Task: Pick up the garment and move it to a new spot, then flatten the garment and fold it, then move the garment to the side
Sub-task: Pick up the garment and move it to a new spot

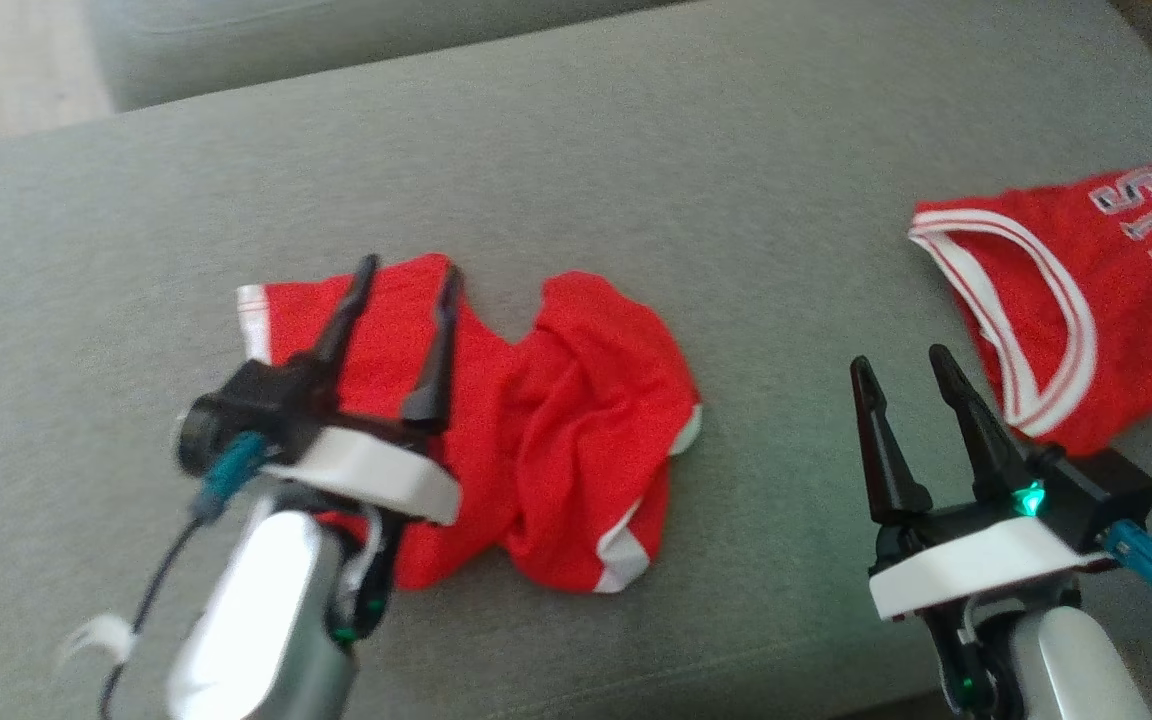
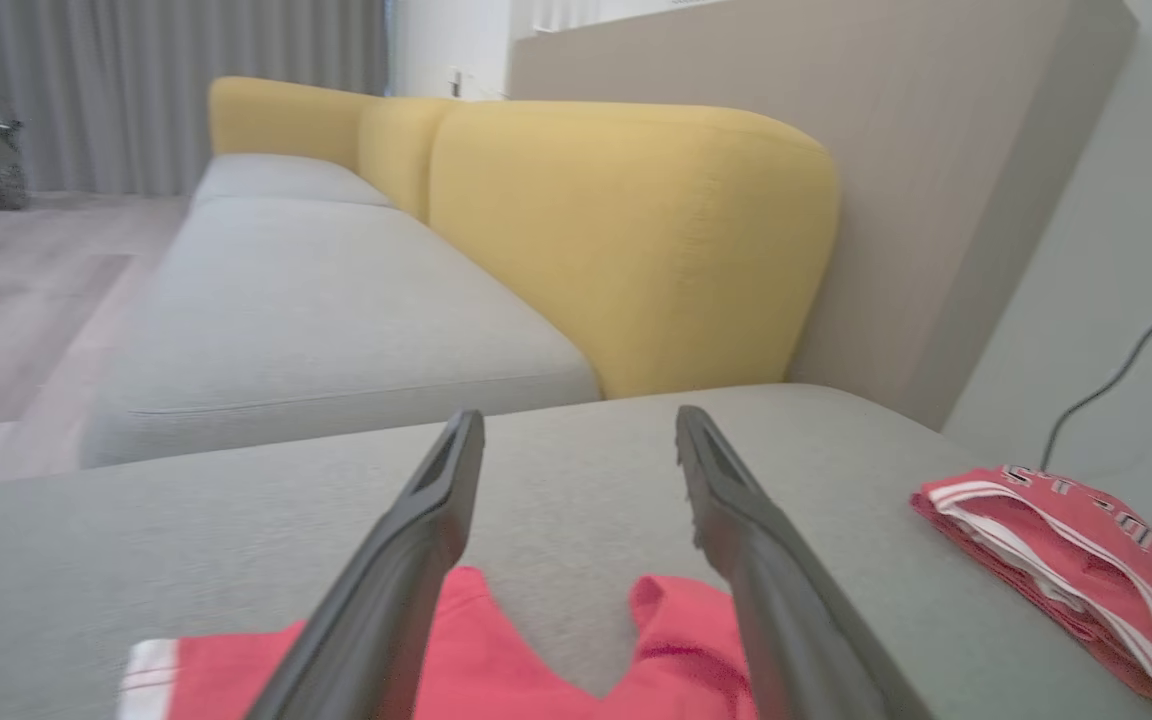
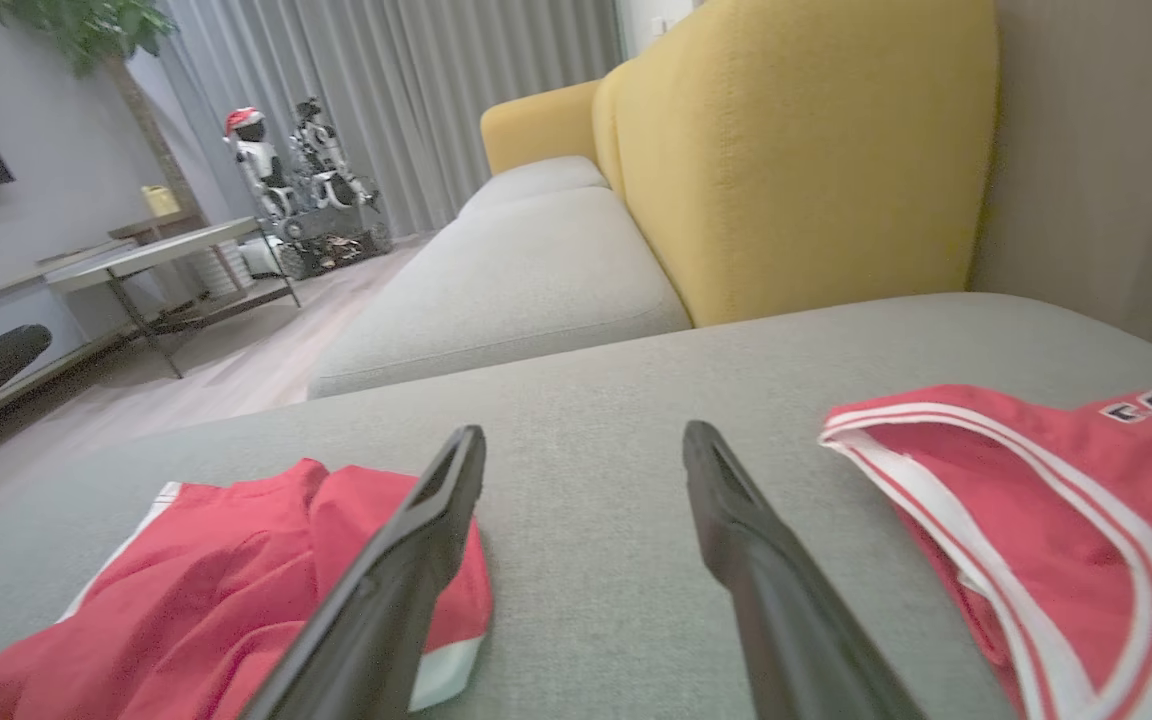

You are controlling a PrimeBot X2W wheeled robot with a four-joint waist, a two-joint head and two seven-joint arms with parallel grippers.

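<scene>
Jaws parted both sides, red shorts crumpled, jersey lettering illegible

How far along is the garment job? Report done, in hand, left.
Done: red shorts lie on the grey cushion; a jersey looks folded at right. In hand: nothing; left pincer open over the shorts, right pincer open. Left: shorts are crumpled, so flattening, folding, moving aside.

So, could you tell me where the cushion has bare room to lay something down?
Bare: grey cushion beyond both garments, and the strip between red shorts and red jersey. Crowded: near edge, by the left gripper and right gripper.
</scene>
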